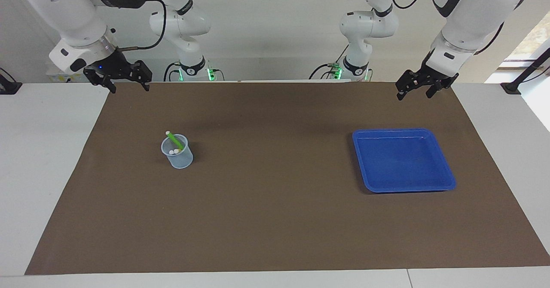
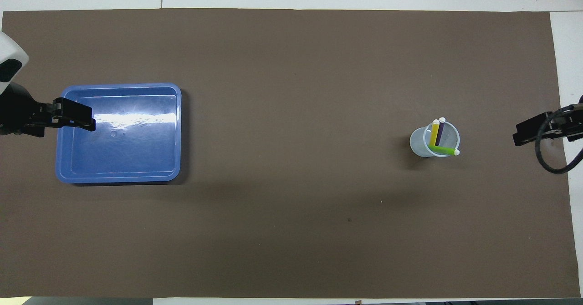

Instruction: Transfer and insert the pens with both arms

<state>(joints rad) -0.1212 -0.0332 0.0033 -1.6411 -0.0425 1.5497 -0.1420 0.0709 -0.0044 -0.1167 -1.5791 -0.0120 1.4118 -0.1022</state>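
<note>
At nine o'clock in the overhead view, the left gripper [image 2: 75, 116] hangs over the blue tray's [image 2: 177, 132] rim, jaws spread and empty, as the tray holds nothing to lift. At three o'clock, all three pens [image 2: 438, 137] lean inside the clear cup [image 2: 418, 143], so the task looks finished; the right gripper [image 2: 528, 132] waits, jaws likewise spread.

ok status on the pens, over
Left gripper and right gripper open, empty, raised. Three pens in cup. Blue tray empty. Nothing obstructing.
</note>
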